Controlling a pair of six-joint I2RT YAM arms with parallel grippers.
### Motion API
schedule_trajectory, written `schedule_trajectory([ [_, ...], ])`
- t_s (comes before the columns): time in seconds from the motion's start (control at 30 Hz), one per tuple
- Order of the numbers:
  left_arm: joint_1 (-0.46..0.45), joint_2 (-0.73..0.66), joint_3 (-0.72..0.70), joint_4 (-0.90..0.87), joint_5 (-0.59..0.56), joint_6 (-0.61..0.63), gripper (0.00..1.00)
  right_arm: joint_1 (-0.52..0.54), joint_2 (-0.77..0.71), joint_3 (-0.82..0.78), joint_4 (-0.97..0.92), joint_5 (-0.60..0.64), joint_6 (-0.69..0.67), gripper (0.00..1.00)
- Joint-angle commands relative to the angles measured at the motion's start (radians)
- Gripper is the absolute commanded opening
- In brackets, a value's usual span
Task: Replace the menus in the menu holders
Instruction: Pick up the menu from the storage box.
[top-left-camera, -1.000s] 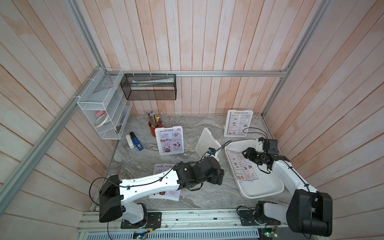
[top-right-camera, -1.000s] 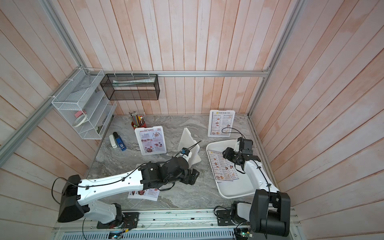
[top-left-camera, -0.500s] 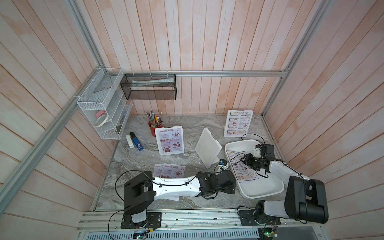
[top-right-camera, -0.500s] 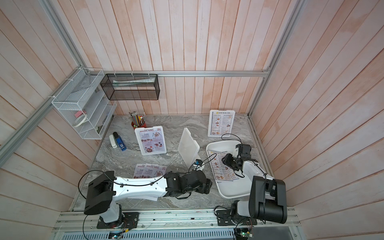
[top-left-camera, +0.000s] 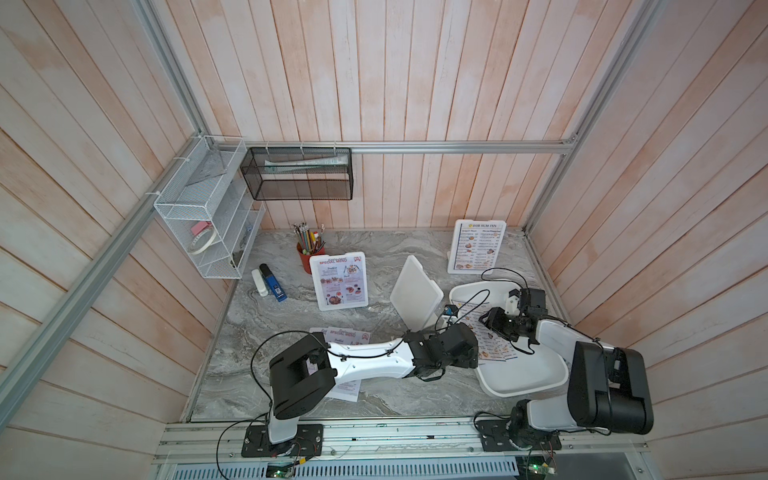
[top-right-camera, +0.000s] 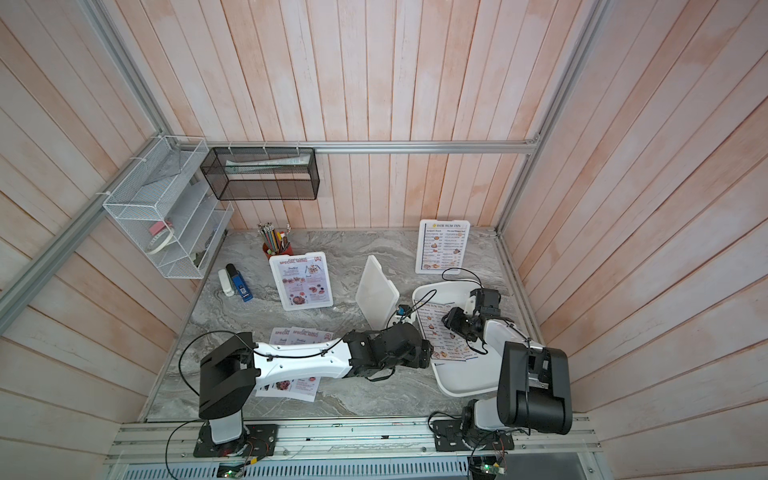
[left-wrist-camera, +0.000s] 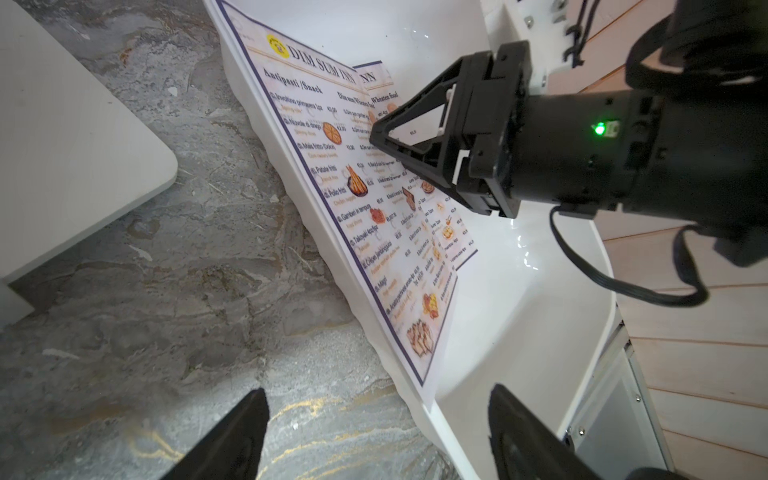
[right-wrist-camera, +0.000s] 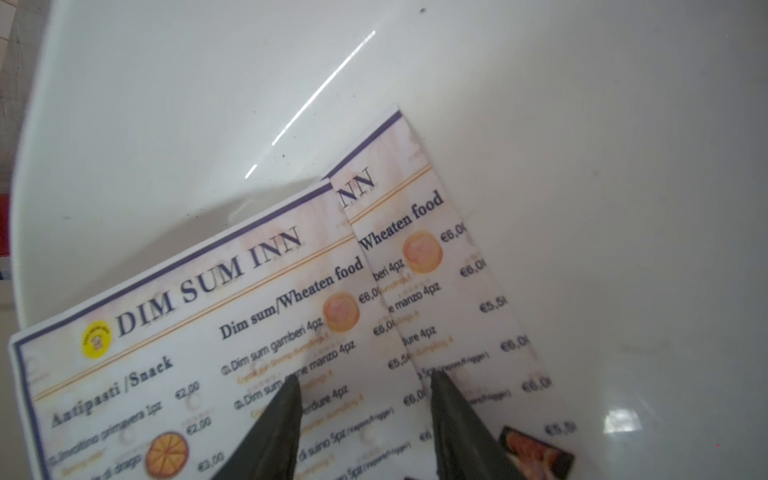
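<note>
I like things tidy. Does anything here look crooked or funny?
Yes. The middle menu holder stands turned askew, showing only a blank white face, with no menu visible. The two Dim Sum Inn menus in the tray lie fanned apart, not stacked squarely.

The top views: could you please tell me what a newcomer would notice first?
Both arms meet at the white tray at the table's right, where two overlapping Dim Sum Inn menus lie; the right gripper points its open jaws down at them and the left gripper hangs open at the tray's edge. Mid-table, a menu holder shows its blank white back, between holders showing a Special Menu and a Dim Sum Inn page.
</note>
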Motion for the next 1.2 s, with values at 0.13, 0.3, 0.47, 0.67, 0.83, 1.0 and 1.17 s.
schedule_trajectory([
  [0.13, 0.023, 0.077, 0.073, 0.029, 0.032, 0.019, 0.79, -0.001, 0.007, -0.042, 0.012, -0.086, 0.006, 0.44],
  [0.3, 0.033, 0.100, 0.094, 0.034, 0.032, 0.019, 0.74, 0.000, -0.009, -0.048, 0.008, -0.096, 0.010, 0.41],
  [0.47, 0.045, 0.114, 0.099, 0.056, 0.031, 0.017, 0.65, 0.000, -0.034, -0.052, 0.005, -0.121, 0.014, 0.39],
  [0.67, 0.054, 0.139, 0.128, 0.043, 0.040, 0.019, 0.47, 0.001, -0.039, -0.051, 0.005, -0.132, 0.016, 0.38],
  [0.83, 0.056, 0.150, 0.141, 0.030, 0.035, 0.013, 0.35, 0.000, -0.039, -0.051, 0.004, -0.134, 0.016, 0.37],
  [1.0, 0.056, 0.148, 0.153, 0.019, 0.040, 0.019, 0.17, 0.000, -0.044, -0.050, 0.008, -0.129, 0.019, 0.37],
  [1.17, 0.058, 0.151, 0.156, 0.014, 0.039, 0.016, 0.11, 0.001, -0.060, -0.029, -0.012, -0.117, 0.010, 0.38],
])
